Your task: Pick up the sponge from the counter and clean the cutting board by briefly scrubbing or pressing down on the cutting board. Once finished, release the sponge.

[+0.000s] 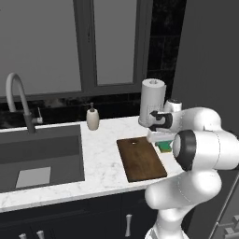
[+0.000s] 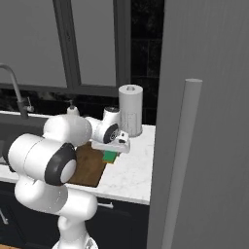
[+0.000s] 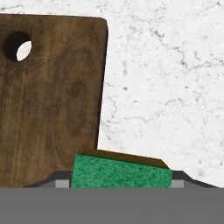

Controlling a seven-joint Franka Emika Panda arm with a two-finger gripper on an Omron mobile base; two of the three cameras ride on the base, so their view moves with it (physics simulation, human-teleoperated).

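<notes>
The green sponge (image 3: 120, 170) with its darker underlayer sits between the two finger tips of my gripper (image 3: 119, 183), which touch its two ends. My gripper (image 1: 160, 139) points down with the sponge (image 1: 164, 147) under it, just right of the dark brown cutting board (image 1: 140, 158). Near the board's (image 3: 48, 96) far short end is its hole. The white marbled counter (image 3: 166, 78) lies below. From the right, the gripper (image 2: 113, 150) and sponge (image 2: 110, 156) hang at the board's (image 2: 90, 168) right edge. I cannot tell whether the sponge touches the counter.
A paper towel roll (image 1: 152, 100) stands close behind the hand. A soap dispenser (image 1: 93, 117) is at the back, left of the board. The sink (image 1: 42, 149) with faucet (image 1: 18, 100) holds a pale sheet (image 1: 33, 177). A tall grey panel with a handle (image 2: 181, 160) bounds the right.
</notes>
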